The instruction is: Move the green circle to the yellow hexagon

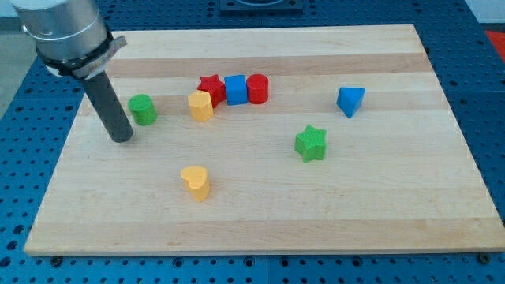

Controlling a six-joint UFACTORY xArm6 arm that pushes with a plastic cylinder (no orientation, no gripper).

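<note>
Risk: my tip (122,139), apparently just left of the green circular block (143,109), may push it past the yellow hexagonal block (201,105); no claw fitted.

Two green blocks (143,109) (311,143), two yellow (201,105) (195,182), two red (210,87) (258,88), two blue (236,89) (350,100) — eight altogether.

Tip (123,140) just left of green circle (143,109)

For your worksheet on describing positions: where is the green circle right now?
The green circle sits at the board's left, just right of my tip and left of the yellow hexagon.
</note>
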